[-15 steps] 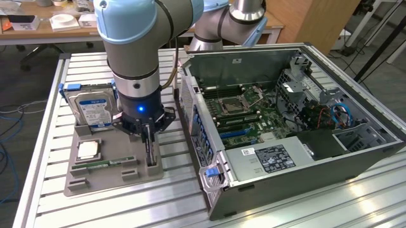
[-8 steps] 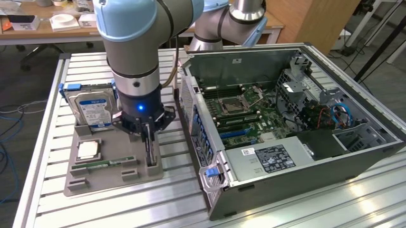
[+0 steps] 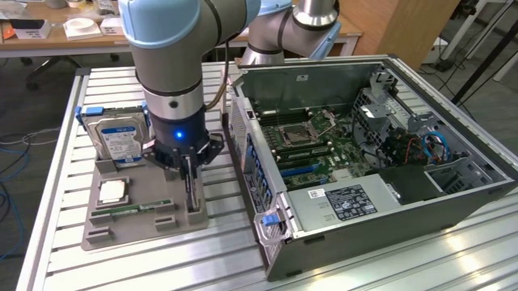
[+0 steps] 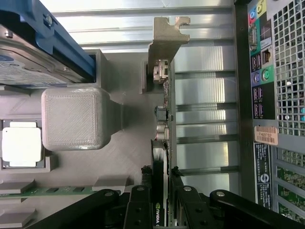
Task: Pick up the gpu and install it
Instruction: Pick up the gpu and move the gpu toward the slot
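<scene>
One arm (image 3: 174,73) reaches down to the grey tray (image 3: 142,233) at the lower left of the exterior view. We count one gpu (image 4: 163,114), standing on edge in its tray slot. Two fingers (image 4: 183,202) are clamped on it, one on each face. The tray also holds one hard drive (image 3: 120,139), one processor (image 3: 111,191) and one memory stick (image 3: 130,210). One open computer case (image 3: 421,206) lies centre right on the bench (image 3: 364,267).
</scene>
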You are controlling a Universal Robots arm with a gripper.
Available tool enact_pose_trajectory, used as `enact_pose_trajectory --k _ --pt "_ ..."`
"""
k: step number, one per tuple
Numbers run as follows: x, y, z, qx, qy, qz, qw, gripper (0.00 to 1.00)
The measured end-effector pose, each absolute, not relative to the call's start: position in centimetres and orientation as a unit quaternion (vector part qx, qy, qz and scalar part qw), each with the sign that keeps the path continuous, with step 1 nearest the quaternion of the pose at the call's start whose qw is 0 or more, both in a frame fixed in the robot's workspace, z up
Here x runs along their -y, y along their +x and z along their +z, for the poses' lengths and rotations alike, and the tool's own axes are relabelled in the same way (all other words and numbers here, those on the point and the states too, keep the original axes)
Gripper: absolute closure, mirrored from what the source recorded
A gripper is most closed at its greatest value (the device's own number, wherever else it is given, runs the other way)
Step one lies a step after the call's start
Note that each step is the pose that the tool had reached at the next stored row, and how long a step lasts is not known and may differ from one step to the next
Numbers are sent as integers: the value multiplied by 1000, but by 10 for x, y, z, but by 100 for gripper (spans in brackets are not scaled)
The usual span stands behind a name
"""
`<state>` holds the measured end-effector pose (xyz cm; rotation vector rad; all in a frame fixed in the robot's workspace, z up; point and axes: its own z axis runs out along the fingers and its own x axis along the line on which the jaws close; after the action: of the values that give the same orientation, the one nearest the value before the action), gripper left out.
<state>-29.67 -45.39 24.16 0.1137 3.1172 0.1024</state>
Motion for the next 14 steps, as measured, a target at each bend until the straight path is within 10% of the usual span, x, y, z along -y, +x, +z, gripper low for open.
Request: enact_pose_trajectory --k 14 --pt "454 -297 243 -999 36 33 10 74"
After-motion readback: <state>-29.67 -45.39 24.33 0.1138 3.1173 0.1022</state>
